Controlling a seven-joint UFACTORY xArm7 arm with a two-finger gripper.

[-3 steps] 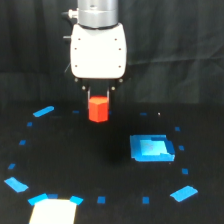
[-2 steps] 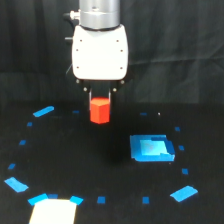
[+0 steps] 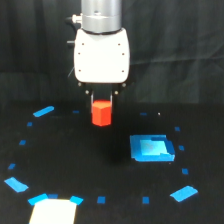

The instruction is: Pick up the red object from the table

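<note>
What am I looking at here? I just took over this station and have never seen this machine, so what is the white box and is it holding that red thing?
There is one picture, taken by a camera standing off the machine and looking at the scene. The white box hanging from the grey column is the end of a robot arm. Below it sits its hand, whose dark fingers are closed on the red block. The block appears lifted clear of the black table, though the picture alone cannot prove the gap. On the table lie small blue tape marks set roughly in a ring, a flat blue square pad toward the view's right, and a pale patch at the bottom edge.
</note>
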